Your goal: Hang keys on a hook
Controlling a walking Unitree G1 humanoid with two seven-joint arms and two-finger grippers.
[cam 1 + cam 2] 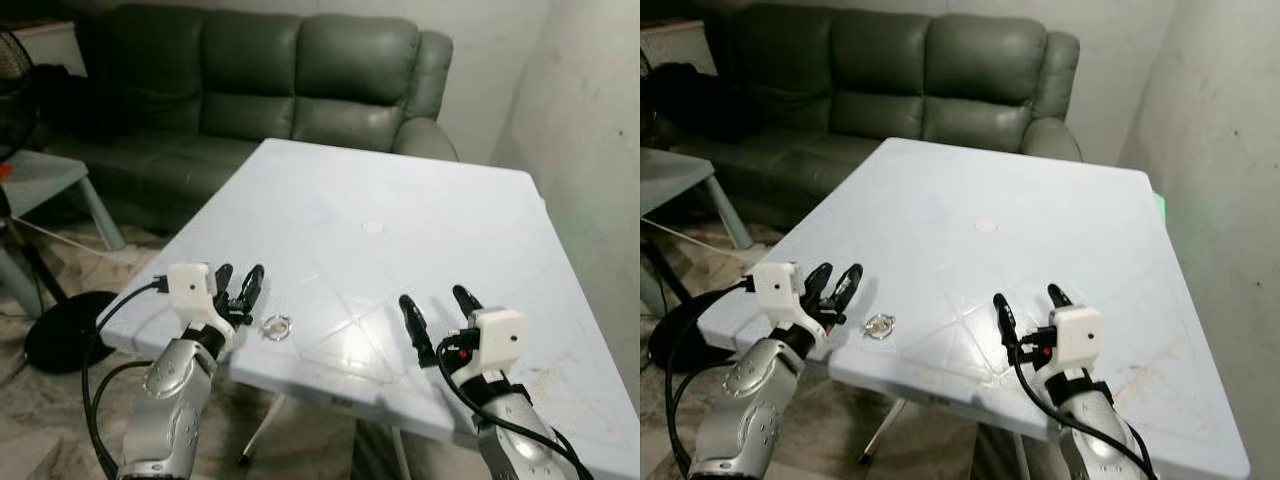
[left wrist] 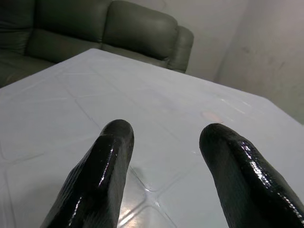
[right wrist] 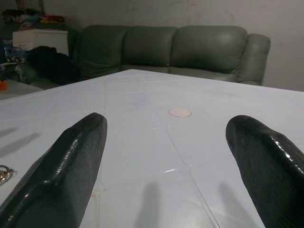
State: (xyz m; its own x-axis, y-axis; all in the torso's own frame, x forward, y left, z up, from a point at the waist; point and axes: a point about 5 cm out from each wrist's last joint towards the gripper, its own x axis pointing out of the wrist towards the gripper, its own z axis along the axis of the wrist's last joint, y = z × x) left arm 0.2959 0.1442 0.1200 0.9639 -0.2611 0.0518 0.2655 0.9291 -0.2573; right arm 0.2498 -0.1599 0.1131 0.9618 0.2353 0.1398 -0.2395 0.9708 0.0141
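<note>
Two grippers hover low over the near edge of one white table (image 1: 420,200), and both stand with the fingers spread and nothing between them. The left gripper (image 1: 238,283) is at the near left corner of the table; its two black fingers (image 2: 102,166) point toward the far side. The right gripper (image 1: 436,310) is near the right part of the same edge, and the gap between its two fingers (image 3: 71,161) is wider than the gap of the left one.

One small bunch of keys (image 1: 276,326) lies flat on the table — just beside the left gripper, on its right side, not touching it. It is well apart from the right gripper. In the right wrist view a small metal part of it (image 3: 4,173) shows at the picture border.

One small round pinkish mark (image 1: 373,228) sits near the middle of the table. Faint straight lines cross the table surface.

Behind the table stands one dark green sofa (image 1: 270,75) with three back cushions. On the floor at the left there is one round black base (image 1: 68,330), and one light side table (image 1: 40,180) stands beside the sofa.
</note>
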